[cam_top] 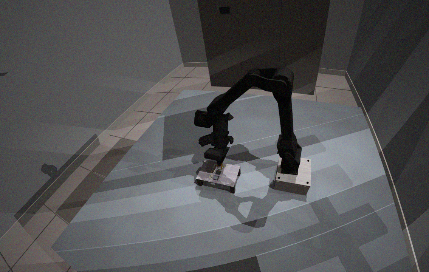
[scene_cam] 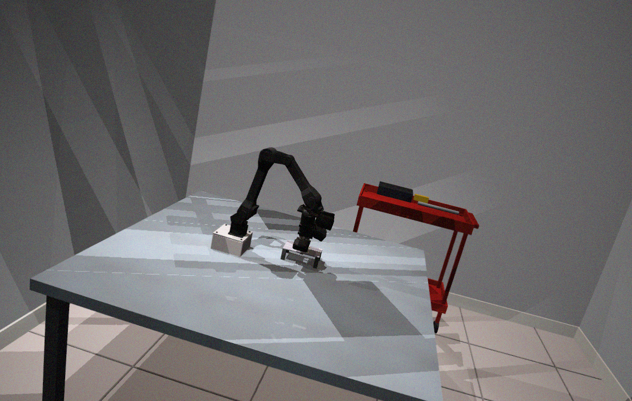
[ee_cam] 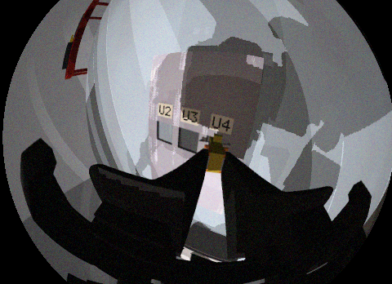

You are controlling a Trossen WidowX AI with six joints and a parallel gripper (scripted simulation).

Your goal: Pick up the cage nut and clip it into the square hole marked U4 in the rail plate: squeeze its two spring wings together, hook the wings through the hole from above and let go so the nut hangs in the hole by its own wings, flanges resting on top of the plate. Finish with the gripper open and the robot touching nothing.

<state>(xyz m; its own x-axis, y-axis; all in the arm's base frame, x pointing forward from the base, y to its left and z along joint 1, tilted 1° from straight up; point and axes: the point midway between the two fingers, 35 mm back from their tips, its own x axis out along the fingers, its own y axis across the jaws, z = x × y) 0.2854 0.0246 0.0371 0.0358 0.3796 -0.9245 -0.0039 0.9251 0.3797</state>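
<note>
Yellow metal cage nut (cam_top: 220, 166) (ee_cam: 216, 157), it's pinched in the black two-fingered tool (cam_top: 220, 164) (scene_cam: 301, 249) (ee_cam: 215, 156), right by the U4 label (ee_cam: 221, 124) on the pale rail plate (cam_top: 231, 171) (scene_cam: 315, 248) (ee_cam: 165, 153). The plate stands on short dark legs on the blue-grey worktop (cam_top: 134, 233) (scene_cam: 183, 299) (ee_cam: 131, 92). From here I can't tell whether its wings are through.

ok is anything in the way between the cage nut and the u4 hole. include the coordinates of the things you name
Nothing visible: the end effector (cam_top: 220, 164) (ee_cam: 215, 156) grips the cage nut (ee_cam: 216, 157) right beside the U4 label (ee_cam: 221, 123). The fingers and nut hide the hole, so its inside can't be checked.
</note>
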